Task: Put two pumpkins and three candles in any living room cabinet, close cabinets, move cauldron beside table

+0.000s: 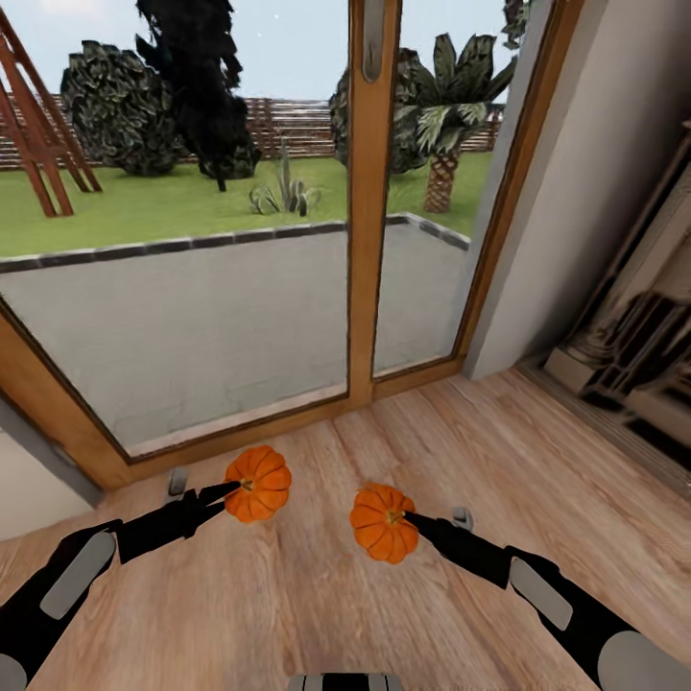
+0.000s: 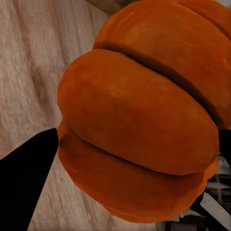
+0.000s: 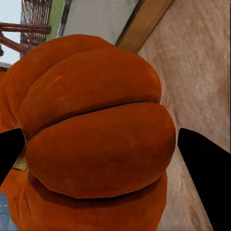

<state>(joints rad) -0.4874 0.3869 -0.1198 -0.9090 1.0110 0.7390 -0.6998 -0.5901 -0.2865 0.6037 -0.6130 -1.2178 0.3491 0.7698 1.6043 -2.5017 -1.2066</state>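
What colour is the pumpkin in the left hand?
Orange pumpkin, with darker grooves between its ribs; clearest in the left wrist view.

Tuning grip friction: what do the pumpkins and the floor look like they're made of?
Left pumpkin and right pumpkin: smooth matte orange rind, deep ribs, no shine; could equally be plastic, the render leaves it open. Floor: light wood planks, with visible grain and seams, satin finish.

Left gripper [image 1: 228,492] fingertips hidden behind its pumpkin [image 1: 258,483]. Right pumpkin [image 3: 91,139] cut off at frame edge beyond the gripper. Furniture [image 1: 638,355] on the right blurred, unidentifiable.
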